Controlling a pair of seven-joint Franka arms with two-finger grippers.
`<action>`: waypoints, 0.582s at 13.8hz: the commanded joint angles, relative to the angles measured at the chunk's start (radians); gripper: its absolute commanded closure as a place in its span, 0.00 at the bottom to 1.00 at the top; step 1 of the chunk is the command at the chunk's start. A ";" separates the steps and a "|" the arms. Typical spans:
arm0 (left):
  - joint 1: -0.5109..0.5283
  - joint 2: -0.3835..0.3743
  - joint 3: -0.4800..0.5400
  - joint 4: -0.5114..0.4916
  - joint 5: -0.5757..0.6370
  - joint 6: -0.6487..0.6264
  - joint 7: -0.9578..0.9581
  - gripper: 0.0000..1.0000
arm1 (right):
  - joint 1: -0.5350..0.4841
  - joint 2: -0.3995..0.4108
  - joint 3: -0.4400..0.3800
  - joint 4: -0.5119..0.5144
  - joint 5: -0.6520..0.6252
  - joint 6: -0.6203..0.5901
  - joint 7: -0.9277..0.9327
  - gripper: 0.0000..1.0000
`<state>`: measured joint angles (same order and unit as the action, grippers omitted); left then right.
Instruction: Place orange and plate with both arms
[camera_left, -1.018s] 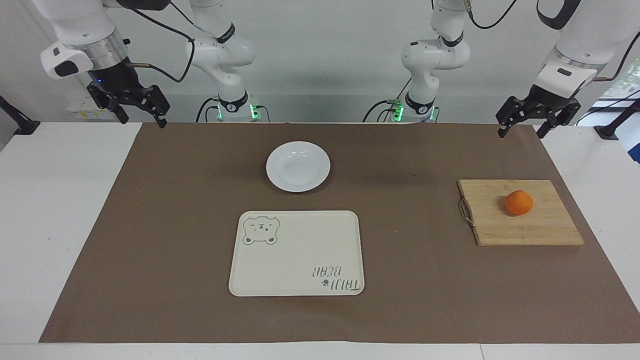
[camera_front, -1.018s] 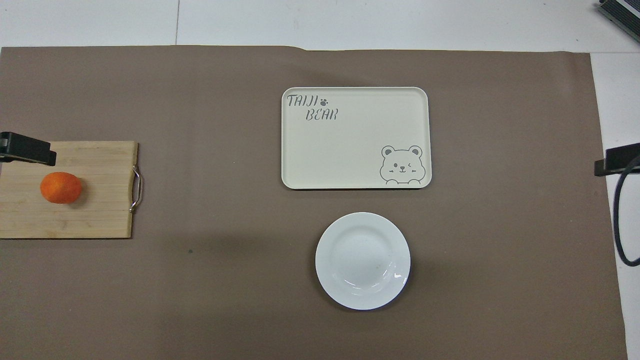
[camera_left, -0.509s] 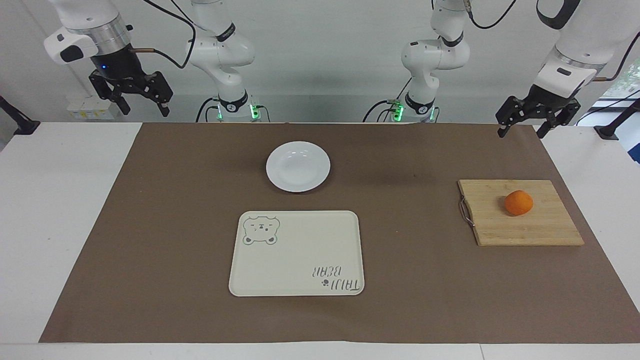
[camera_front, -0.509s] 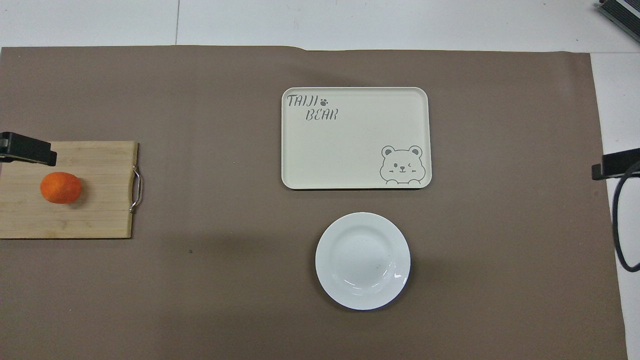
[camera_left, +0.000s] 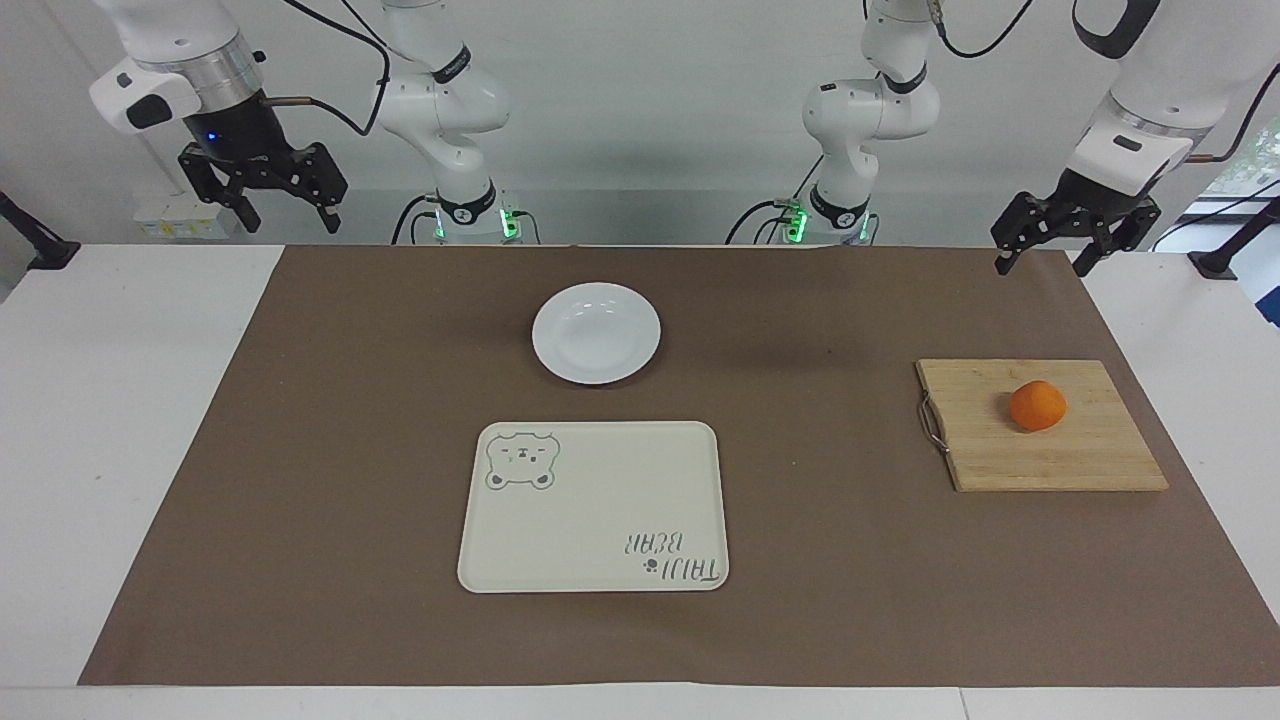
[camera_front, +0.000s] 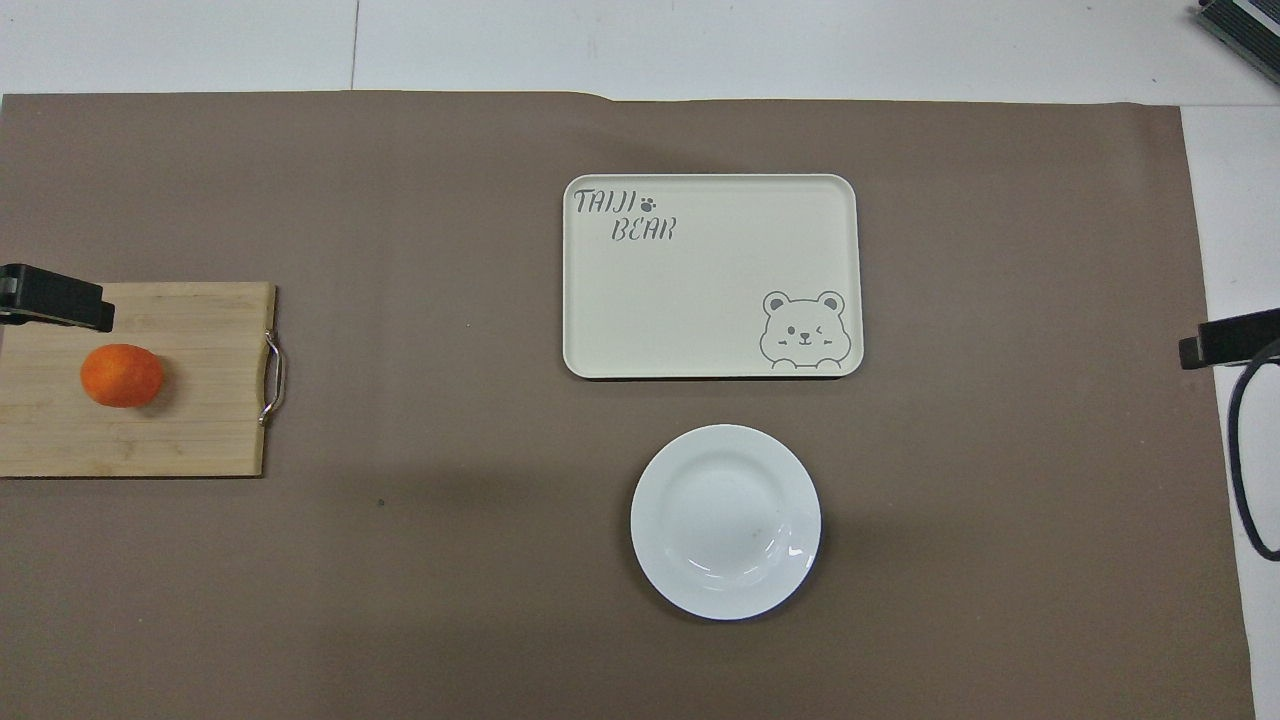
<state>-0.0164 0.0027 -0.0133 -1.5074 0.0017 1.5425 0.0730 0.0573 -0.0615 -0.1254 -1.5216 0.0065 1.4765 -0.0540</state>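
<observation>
The orange (camera_left: 1037, 405) (camera_front: 121, 375) lies on a wooden cutting board (camera_left: 1000, 450) (camera_front: 200, 420) toward the left arm's end of the table. The white plate (camera_left: 596, 333) (camera_front: 725, 520) sits bare on the brown mat, mid-table. My left gripper (camera_left: 1045, 262) hangs open and holds nothing, over the mat's edge at the left arm's end. My right gripper (camera_left: 290, 222) hangs open and holds nothing, raised over the mat's edge at the right arm's end. In the overhead view only one black finger of each shows at the side edges.
A cream rectangular tray (camera_left: 600, 520) (camera_front: 700, 300) with a bear drawing and lettering lies farther from the robots than the plate. The brown mat (camera_left: 350, 450) covers most of the white table. The board has a metal handle (camera_left: 931, 422) facing the tray.
The right gripper has barely moved. The left arm, orange, plate and tray have not moved.
</observation>
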 joint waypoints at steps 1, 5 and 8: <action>0.010 -0.013 -0.007 -0.008 -0.011 0.002 0.013 0.00 | -0.010 -0.028 0.001 -0.031 -0.014 0.011 -0.024 0.00; 0.013 -0.020 -0.005 -0.020 -0.011 0.013 0.014 0.00 | -0.001 -0.027 0.007 -0.028 -0.008 0.011 -0.024 0.00; 0.013 -0.020 -0.005 -0.023 -0.011 0.021 0.016 0.00 | -0.001 -0.027 0.007 -0.028 -0.008 0.011 -0.024 0.00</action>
<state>-0.0164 0.0025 -0.0135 -1.5076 0.0017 1.5447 0.0731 0.0594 -0.0656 -0.1214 -1.5219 0.0064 1.4765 -0.0542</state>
